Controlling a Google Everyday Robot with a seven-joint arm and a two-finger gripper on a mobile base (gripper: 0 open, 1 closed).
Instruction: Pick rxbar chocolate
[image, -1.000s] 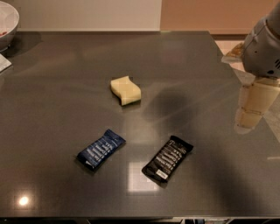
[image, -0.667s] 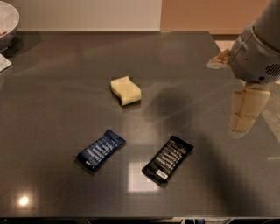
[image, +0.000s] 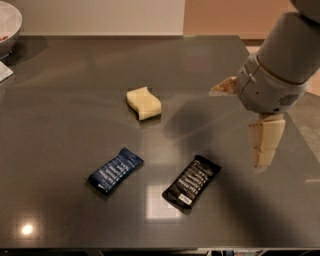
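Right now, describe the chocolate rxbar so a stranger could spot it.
On the dark table, look toward the near edge, left of the open pincer hovering at right. The rxbar chocolate is the black bar with white lettering, not the blue bar beside it.

This looks like a kitchen or office pantry. A dark, glossy bench (image: 75, 75) stands before a pale wall (image: 100, 17). It carries a white bowl (image: 7, 25) at far left, a yellow sponge (image: 144, 103), the rxbar chocolate (image: 192, 183) and a blue-wrapped bar (image: 115, 170). The robot's tool (image: 236, 130) hovers at right, fingers spread.
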